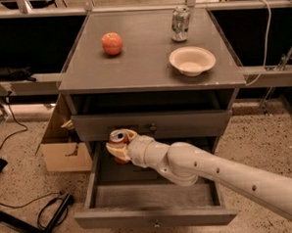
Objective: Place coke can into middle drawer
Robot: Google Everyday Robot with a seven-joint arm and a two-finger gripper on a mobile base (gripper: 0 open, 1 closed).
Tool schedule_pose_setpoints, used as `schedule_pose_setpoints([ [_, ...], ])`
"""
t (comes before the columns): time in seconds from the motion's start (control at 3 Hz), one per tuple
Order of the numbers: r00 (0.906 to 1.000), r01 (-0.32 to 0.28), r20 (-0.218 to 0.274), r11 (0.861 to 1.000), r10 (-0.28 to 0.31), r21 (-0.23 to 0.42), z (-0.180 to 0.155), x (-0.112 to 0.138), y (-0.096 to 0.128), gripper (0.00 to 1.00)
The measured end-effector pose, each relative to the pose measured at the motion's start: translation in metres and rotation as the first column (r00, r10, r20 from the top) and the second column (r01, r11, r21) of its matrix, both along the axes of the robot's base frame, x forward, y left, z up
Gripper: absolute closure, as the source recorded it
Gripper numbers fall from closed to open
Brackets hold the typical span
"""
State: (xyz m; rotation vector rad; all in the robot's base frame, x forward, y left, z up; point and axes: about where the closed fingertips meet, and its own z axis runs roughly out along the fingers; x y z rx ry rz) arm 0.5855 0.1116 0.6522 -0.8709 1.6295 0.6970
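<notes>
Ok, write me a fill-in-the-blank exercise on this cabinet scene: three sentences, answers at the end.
1. The gripper is shut on the small red coke can with a silver top, at the back of the wide grey wooden middle drawer, which stands ____.
2. The round cream bowl on the grey cabinet top is ____.
3. The silvery-grey metal can behind the bowl stands ____.
Missing words: open; empty; upright.

Wht arm; tan pincer over drawer
</notes>
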Motion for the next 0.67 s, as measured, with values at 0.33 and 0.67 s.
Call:
schedule_pose_setpoints([
  [0.33, 0.9994, 0.001, -0.035, 1.000, 0.000, 0.023, -0.0207, -0.0022, 0.0018, 1.00],
  [0.67, 0.9988, -0.037, -0.029, 0.998, 0.038, 0.042, -0.0245, 0.0012, 0.0055, 1.00],
])
